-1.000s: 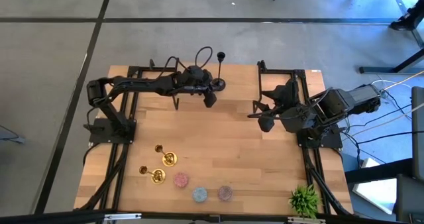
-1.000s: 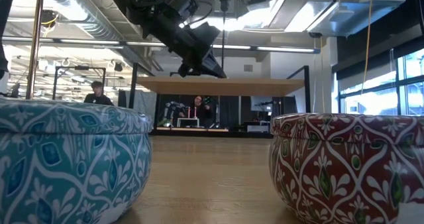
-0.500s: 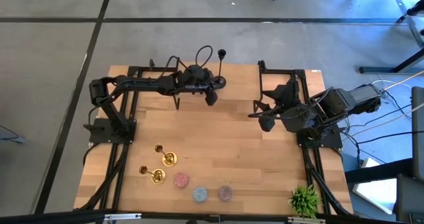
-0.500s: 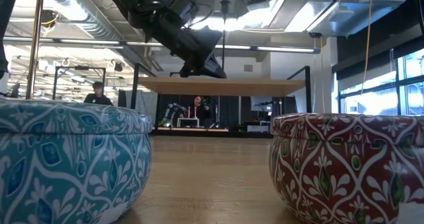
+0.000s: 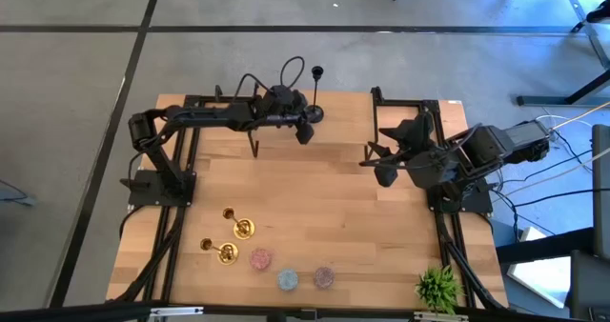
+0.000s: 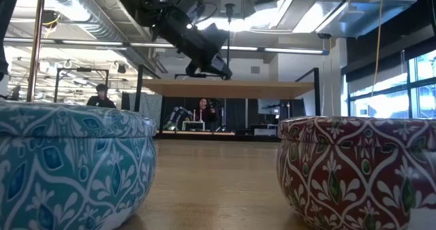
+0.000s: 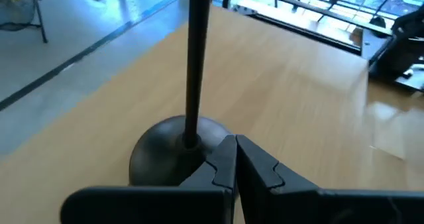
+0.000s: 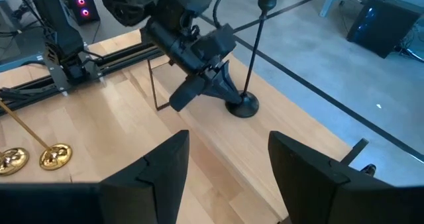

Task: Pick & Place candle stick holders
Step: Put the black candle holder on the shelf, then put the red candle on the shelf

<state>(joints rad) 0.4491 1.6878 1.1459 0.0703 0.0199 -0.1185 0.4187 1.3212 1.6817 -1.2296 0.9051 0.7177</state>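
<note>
The black candle stick holder (image 5: 315, 101), a slim stem on a round base, stands upright at the table's far edge. My left gripper (image 5: 305, 134) is shut, its tips at the near side of that base. Two gold candle stick holders (image 5: 234, 240) stand at the near left. The pink (image 5: 260, 258), light blue (image 5: 287, 280) and purple (image 5: 324, 277) squat holders sit along the near edge. My right gripper (image 5: 377, 175) hangs open over the right side, holding nothing. My left gripper meets the black holder's round base at its near rim (image 7: 199, 159) with its shut fingertips (image 7: 228, 156), nothing between them. The fingers slant down from the table's near left. The holder stays upright with its base flat on the raised wooden shelf at the table's far side.
A green spiky plant (image 5: 438, 286) stands at the near right corner. Black frame rails (image 5: 186, 150) run along both sides. In the low view two patterned round holders, teal (image 6: 68, 162) and red (image 6: 361, 169), fill the foreground. People (image 6: 101, 94) sit in the room behind.
My left gripper, still shut, has moved toward the table's far edge. The black holder has slid a little the same way, staying upright.
</note>
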